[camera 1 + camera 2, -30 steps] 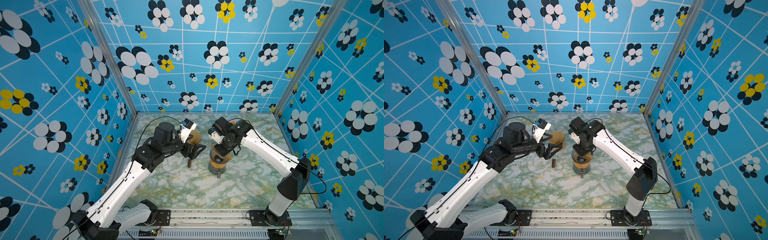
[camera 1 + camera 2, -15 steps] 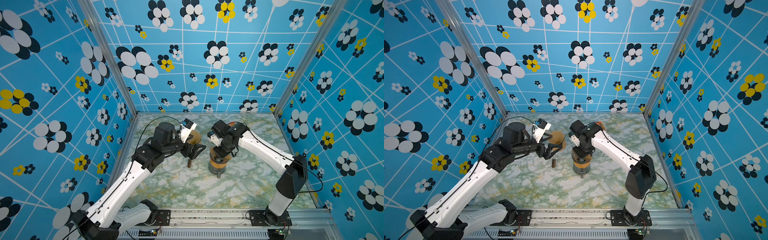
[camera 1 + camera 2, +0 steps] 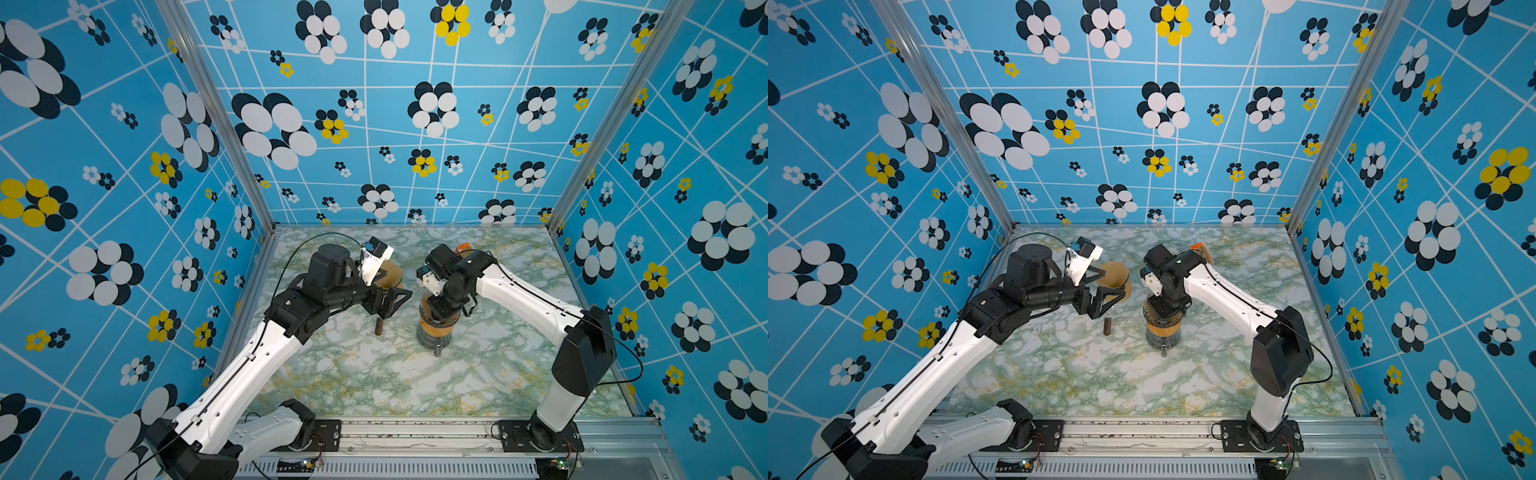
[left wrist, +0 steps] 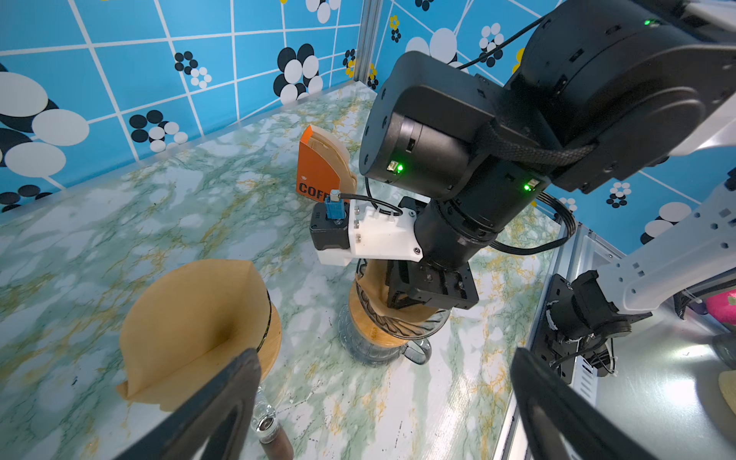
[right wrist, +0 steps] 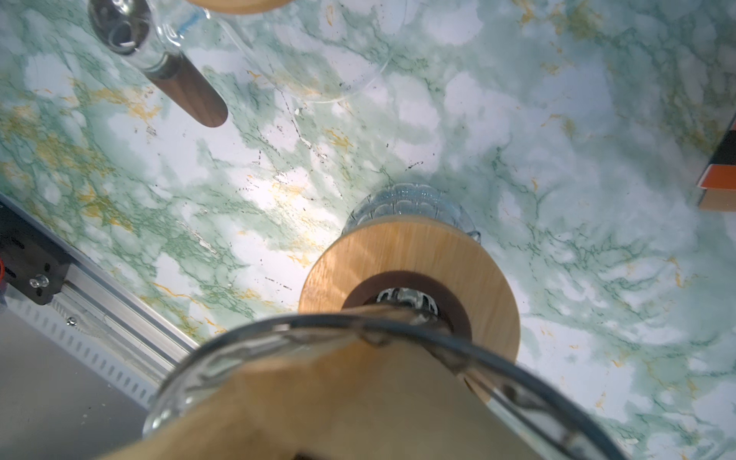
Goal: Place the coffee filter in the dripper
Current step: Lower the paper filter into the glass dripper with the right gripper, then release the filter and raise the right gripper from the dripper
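Note:
A brown paper coffee filter (image 4: 372, 278) sits in the ribbed glass dripper (image 4: 402, 324), which rests with its wooden ring (image 5: 418, 255) on a glass mug (image 3: 432, 343). My right gripper (image 4: 406, 298) reaches down into the filter's cone from above. The paper (image 5: 318, 398) hides its fingertips, so their gap does not show. In both top views the right gripper (image 3: 440, 311) (image 3: 1165, 309) covers the dripper's mouth. My left gripper (image 4: 382, 406) stands wide open with nothing in it, beside a second dripper to the left.
A second dripper holding its own filter (image 4: 191, 318) (image 3: 390, 272) stands left of the mug, its dark wooden handle (image 3: 379, 328) pointing forward. An orange filter box (image 4: 316, 167) (image 3: 1198, 246) stands behind the right arm. The metal rail (image 3: 415, 432) runs along the table's front edge.
The right wrist has moved down over the dripper while its gripper stays inside the filter. The left arm has not moved.

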Robot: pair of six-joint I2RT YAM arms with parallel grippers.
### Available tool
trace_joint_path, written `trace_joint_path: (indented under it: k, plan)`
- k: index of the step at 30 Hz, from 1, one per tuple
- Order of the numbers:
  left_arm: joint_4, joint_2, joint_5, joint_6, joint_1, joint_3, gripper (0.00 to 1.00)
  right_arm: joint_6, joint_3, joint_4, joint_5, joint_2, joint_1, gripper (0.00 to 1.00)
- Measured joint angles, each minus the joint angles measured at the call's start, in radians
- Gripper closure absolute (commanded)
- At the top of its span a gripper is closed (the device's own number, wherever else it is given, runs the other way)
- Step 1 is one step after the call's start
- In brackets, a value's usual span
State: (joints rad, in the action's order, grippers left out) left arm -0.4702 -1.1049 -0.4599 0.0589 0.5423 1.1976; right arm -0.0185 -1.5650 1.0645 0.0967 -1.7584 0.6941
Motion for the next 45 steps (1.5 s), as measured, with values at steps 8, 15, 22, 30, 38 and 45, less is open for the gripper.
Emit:
trace_joint_path:
  k: [8,15,22,30,38,45]
  plan:
    - [0.000,0.000,0.000,0.000,0.000,0.000,0.01,0.000,0.001,-0.010,0.010,-0.006,-0.002,0.70]
    - [0.000,0.000,0.000,0.000,0.000,0.000,0.01,0.000,0.001,-0.018,0.013,-0.026,-0.002,0.69]
    - [0.000,0.000,0.000,0.000,0.000,0.000,0.01,0.000,0.003,-0.023,0.014,-0.028,-0.003,0.69]
    - [0.000,-0.002,0.000,0.000,0.000,0.000,0.01,0.000,0.021,-0.030,0.014,-0.028,-0.003,0.71]
    - [0.000,-0.016,0.000,0.000,0.000,0.000,0.01,-0.001,0.020,-0.029,0.014,-0.028,-0.003,0.73]
    - [0.000,-0.018,0.000,0.000,0.000,0.000,0.01,-0.007,-0.024,-0.013,0.013,-0.027,-0.003,0.79]
